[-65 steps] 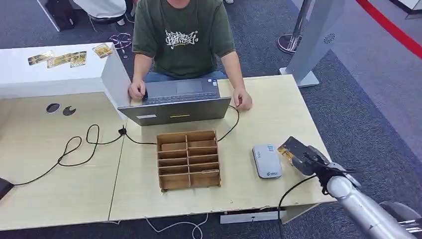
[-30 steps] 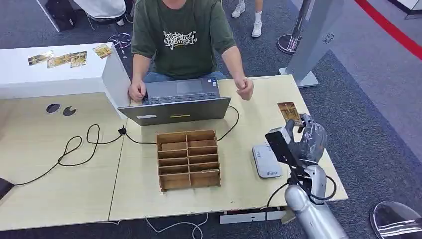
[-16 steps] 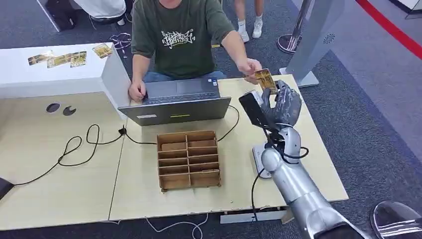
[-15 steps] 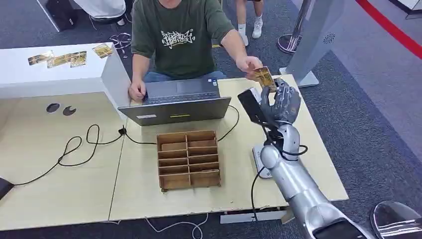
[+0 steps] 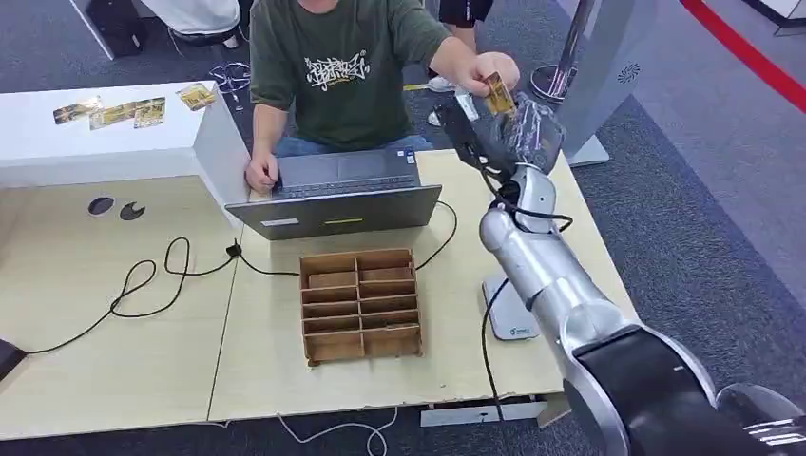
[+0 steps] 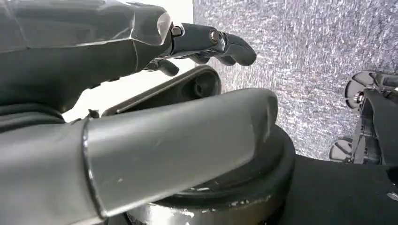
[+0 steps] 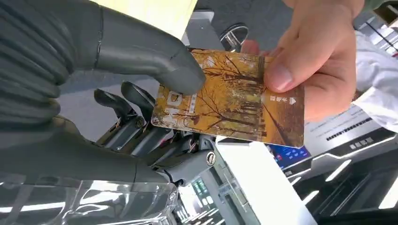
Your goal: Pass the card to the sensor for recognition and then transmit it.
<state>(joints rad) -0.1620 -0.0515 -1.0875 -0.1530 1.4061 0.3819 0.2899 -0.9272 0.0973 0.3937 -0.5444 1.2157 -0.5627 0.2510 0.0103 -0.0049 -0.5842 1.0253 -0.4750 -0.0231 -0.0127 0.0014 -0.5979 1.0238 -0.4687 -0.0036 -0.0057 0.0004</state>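
My right hand (image 5: 523,133) is raised high over the table's far right edge and pinches a yellow-orange card (image 5: 497,92) under its thumb (image 7: 155,51). A person seated behind the laptop grips the card's other end (image 7: 230,96) with a hand (image 5: 485,68), so both of us hold it. The white card sensor (image 5: 516,323) lies flat on the table below my right forearm, partly hidden by it. My left hand (image 6: 141,70) hangs beside my body over grey carpet, fingers stretched out and holding nothing.
A wooden divided organizer (image 5: 360,304) stands mid-table, in front of a grey laptop (image 5: 337,195). A black cable (image 5: 143,285) loops across the left half of the table (image 5: 114,380). A white box (image 5: 95,142) with several cards on top sits at the back left.
My right hand rose from beside the sensor and carried the card up and away toward the person. The person's hand reached out and took hold of the card.
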